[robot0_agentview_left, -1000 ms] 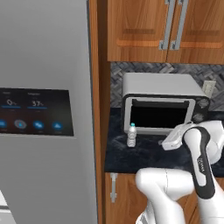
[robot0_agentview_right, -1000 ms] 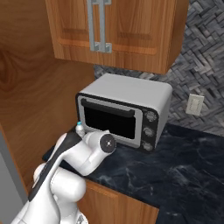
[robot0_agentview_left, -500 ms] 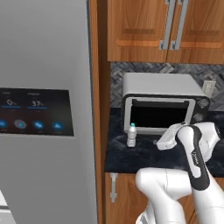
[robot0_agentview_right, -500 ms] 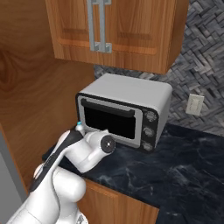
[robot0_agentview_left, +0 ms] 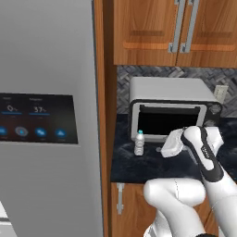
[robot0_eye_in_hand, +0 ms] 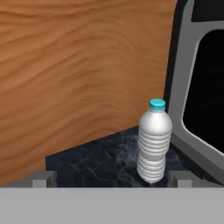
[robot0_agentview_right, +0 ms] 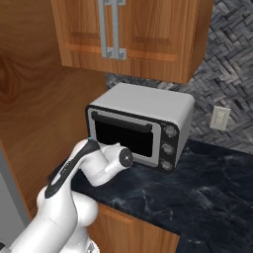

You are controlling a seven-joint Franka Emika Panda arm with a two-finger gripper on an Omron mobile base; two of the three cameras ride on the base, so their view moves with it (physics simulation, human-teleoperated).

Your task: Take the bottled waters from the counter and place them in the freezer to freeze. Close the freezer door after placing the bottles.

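The small clear ribbed plastic bottle with a pale blue cap (robot0_eye_in_hand: 154,142) stands upright on the black marble-look counter (robot0_eye_in_hand: 100,164), in the corner between the brown wood wall (robot0_eye_in_hand: 83,74) and the silver toaster oven with a dark glass door (robot0_agentview_left: 169,113). The white arm's gripper (robot0_eye_in_hand: 111,178) has its two tips spread wide, holding nothing. To grab well, I think it should slide a bit toward the oven so the bottle sits between the tips, then squeeze the middle. The bottle's foot is in full view, and the grey fridge door with the dark screen (robot0_agentview_left: 46,115) looks closed
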